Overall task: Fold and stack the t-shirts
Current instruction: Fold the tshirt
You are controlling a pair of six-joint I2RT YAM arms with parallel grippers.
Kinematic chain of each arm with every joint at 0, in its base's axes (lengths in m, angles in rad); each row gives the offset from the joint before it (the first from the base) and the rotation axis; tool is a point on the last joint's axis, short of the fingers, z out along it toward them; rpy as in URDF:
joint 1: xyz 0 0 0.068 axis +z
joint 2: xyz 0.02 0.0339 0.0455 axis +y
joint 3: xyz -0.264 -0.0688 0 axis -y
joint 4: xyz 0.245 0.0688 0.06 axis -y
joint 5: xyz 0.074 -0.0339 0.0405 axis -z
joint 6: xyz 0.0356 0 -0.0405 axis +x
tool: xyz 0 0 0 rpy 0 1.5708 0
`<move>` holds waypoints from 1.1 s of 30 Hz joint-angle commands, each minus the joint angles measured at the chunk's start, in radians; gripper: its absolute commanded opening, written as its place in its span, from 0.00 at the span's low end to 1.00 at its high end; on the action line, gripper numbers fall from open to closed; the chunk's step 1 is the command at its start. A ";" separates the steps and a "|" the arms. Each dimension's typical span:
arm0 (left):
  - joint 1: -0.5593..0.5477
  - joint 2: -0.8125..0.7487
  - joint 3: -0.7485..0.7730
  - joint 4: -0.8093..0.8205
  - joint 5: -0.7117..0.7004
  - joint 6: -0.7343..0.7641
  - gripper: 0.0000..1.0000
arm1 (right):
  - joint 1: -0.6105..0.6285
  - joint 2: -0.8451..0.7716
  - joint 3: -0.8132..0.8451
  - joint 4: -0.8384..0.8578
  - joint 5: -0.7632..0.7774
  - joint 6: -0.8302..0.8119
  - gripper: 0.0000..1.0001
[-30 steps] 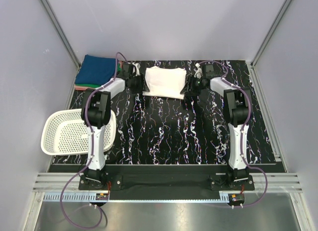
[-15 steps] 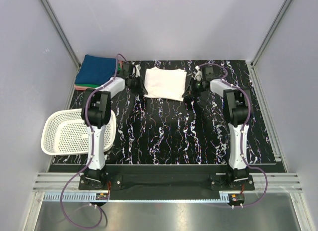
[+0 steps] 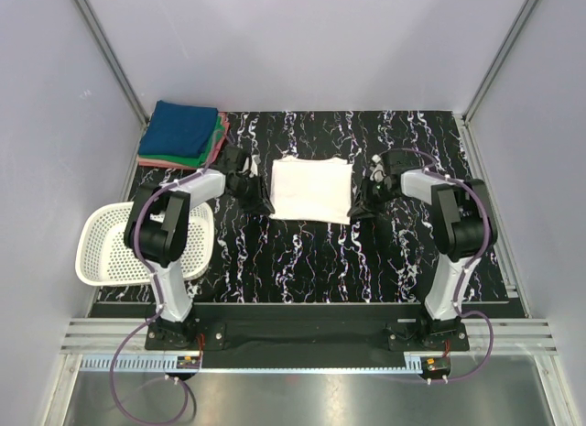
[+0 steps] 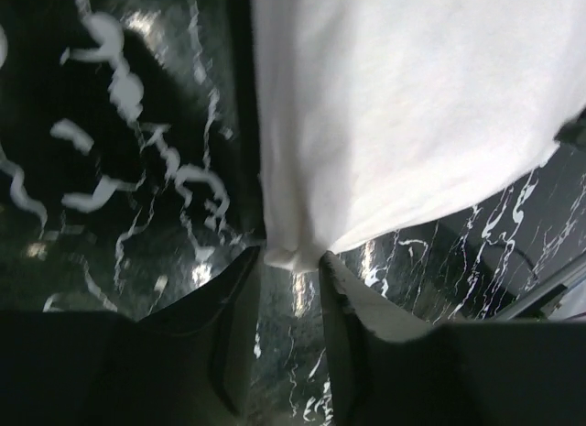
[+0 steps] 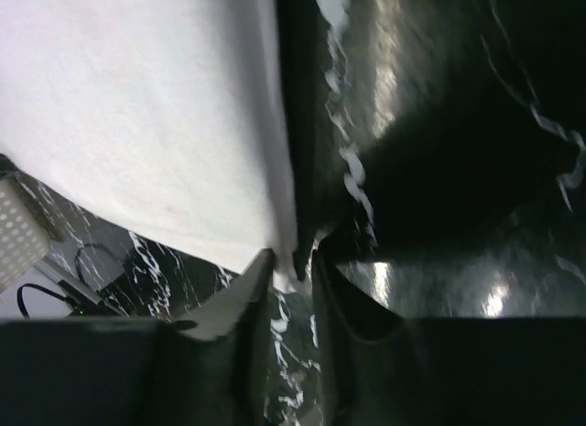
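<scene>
**A:** Where is the white t-shirt (image 3: 312,191)?

**B:** It lies folded flat mid-bench (image 3: 302,261), with its longer side running across from one arm to the other.

**A:** And the end effectors?

**B:** The left end effector (image 4: 291,261) is at the shirt's near left corner. Its jaws stand part-open, and the bunched corner sits between the tips without being clamped. The right end effector (image 5: 293,256) is at the near right corner. Its jaws are close together and the cloth edge runs into the gap. I cannot tell whether it pinches the cloth.

**A:** What does the coming move turn on?

**B:** I judge the fold is done and the shirt belongs on the stack of folded t-shirts (image 3: 183,133), blue on top, at the bench's far left corner. From the shirt, the stack lies leftward and away from the bases, well apart. The left end effector is nearer to it, and the right one would have to reach across the whole shirt.
</scene>
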 commanded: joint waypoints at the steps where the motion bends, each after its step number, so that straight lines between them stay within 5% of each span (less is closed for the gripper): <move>1: 0.020 -0.103 -0.016 -0.013 -0.067 0.010 0.39 | -0.002 -0.101 -0.043 -0.060 0.107 -0.019 0.37; 4: 0.011 -0.165 0.008 -0.034 -0.066 0.013 0.40 | -0.002 -0.157 -0.027 -0.121 0.121 0.004 0.41; 5: 0.008 -0.181 0.022 -0.025 -0.060 0.012 0.40 | -0.002 -0.175 -0.025 -0.120 0.096 0.013 0.26; 8: 0.000 -0.212 0.019 0.065 0.078 -0.032 0.42 | 0.002 -0.229 -0.023 -0.052 -0.023 0.066 0.05; 10: -0.004 -0.178 0.016 0.180 0.188 -0.092 0.42 | 0.027 -0.223 -0.027 0.034 -0.130 0.122 0.00; 21: 0.019 0.055 0.121 0.253 0.109 -0.103 0.41 | 0.220 0.095 0.159 0.615 -0.373 0.465 0.00; 33: 0.022 0.123 0.136 0.274 0.000 -0.059 0.42 | 0.220 0.245 0.165 0.451 -0.288 0.315 0.00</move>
